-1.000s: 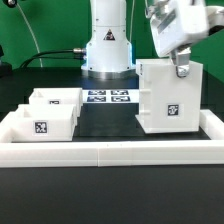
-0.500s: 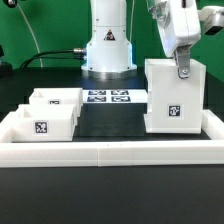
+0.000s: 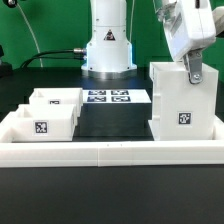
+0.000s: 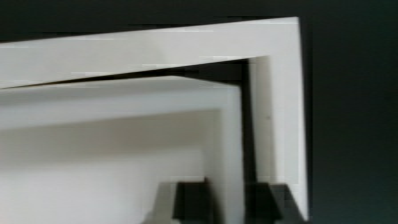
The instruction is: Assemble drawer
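My gripper (image 3: 193,72) pinches the housing (image 3: 180,115) by its top wall; best to slide it level and slowly, clear of the trays (image 3: 52,112).

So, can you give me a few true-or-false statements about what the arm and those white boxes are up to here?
1. The gripper grips the housing at its top edge. True.
2. The two trays sit inside the housing. False: they stand apart from it, at the exterior view's left.
3. The marker board lies flat in front of the arm's base. True.
4. The housing stands at the exterior view's left. False: it stands at the right.
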### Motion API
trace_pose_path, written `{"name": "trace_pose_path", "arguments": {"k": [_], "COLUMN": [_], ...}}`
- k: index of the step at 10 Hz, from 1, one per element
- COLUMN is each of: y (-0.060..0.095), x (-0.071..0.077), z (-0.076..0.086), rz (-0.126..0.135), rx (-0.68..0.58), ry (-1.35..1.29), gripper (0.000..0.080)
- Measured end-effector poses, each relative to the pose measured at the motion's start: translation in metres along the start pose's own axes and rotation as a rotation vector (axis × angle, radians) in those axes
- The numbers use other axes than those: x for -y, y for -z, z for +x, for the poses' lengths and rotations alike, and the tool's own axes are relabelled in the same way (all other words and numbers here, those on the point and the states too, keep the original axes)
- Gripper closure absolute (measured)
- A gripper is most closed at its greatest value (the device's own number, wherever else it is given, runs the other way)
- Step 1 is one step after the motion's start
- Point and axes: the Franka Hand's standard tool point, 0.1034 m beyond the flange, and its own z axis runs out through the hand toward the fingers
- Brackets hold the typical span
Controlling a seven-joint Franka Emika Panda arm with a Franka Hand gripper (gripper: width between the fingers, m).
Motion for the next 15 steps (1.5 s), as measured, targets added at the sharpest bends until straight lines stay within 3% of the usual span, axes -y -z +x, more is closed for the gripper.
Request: {"name": "trace_pose_path", "arguments": {"k": [4, 8, 9, 10, 11, 12, 13, 15], "y": [-0.011, -0.012, -0.013, -0.013, -0.012, -0.011, -0.010, -0.009], "x": [0.032, 0.040, 0.039, 0.039, 0.041, 0.044, 0.045, 0.046], "z": [-0.005, -0.008, -0.009, -0.009, -0.009, -0.009, -0.009, -0.009], "rz": [-0.004, 0.006, 0.004, 0.005, 0.012, 0.023, 0.028, 0.030], "rx": [0.016, 0.006, 0.007, 0.007, 0.006, 0.003, 0.003, 0.003], "ry": [-0.002, 0.033, 0.034, 0.034, 0.034, 0.035, 0.035, 0.035], "gripper": [0.0738, 0.0735, 0.0649, 0.0470, 0.0470, 0.0271, 0.0187, 0.0156]}}
